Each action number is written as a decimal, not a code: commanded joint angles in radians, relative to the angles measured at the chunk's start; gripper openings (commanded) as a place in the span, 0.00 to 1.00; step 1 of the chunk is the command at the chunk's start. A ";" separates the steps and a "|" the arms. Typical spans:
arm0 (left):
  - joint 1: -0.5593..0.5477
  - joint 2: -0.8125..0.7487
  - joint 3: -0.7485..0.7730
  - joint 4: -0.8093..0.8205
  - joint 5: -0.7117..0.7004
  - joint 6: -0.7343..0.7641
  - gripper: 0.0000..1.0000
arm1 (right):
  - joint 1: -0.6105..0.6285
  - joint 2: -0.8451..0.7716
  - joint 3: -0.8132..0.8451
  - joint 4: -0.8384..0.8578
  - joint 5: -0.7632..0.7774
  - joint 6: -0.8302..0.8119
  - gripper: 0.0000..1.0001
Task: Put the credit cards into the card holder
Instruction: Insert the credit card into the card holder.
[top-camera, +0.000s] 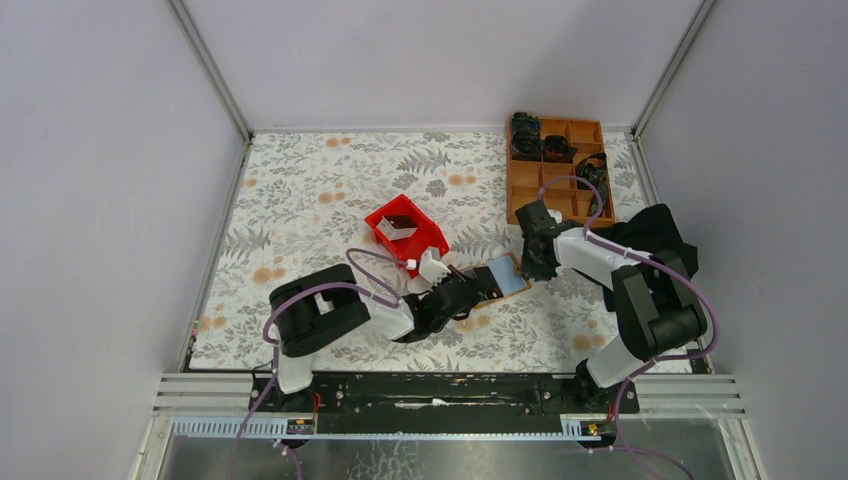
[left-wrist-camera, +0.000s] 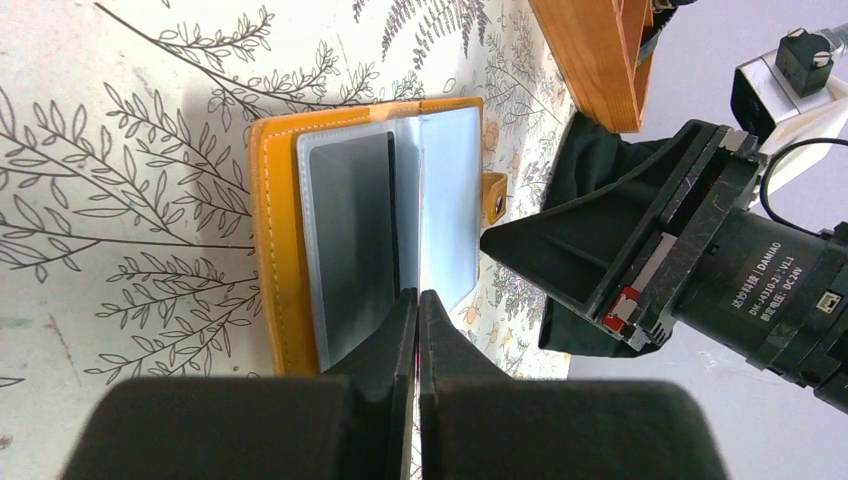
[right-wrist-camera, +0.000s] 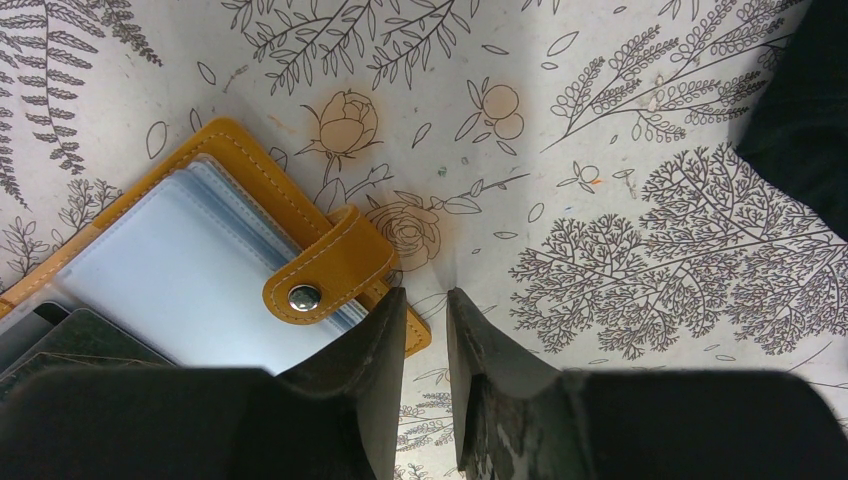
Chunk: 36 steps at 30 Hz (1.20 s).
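Now one card holder lies open (left gripper fingers together, right gripper fingers apart).

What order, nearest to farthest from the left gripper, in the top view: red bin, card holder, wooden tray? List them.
1. Card holder: right at the left gripper tips, on their right side.
2. Red bin: a little behind the gripper, to the left.
3. Wooden tray: at the far right of the table, well beyond the others.
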 joint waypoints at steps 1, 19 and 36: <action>0.002 0.010 -0.009 -0.021 -0.051 -0.040 0.00 | -0.006 0.029 -0.019 -0.002 0.022 -0.003 0.29; 0.005 0.053 0.050 -0.018 -0.042 -0.028 0.00 | -0.005 0.035 -0.023 0.000 0.012 -0.002 0.29; 0.011 0.083 0.065 -0.011 -0.023 -0.017 0.00 | -0.005 0.037 -0.029 0.001 0.011 -0.001 0.29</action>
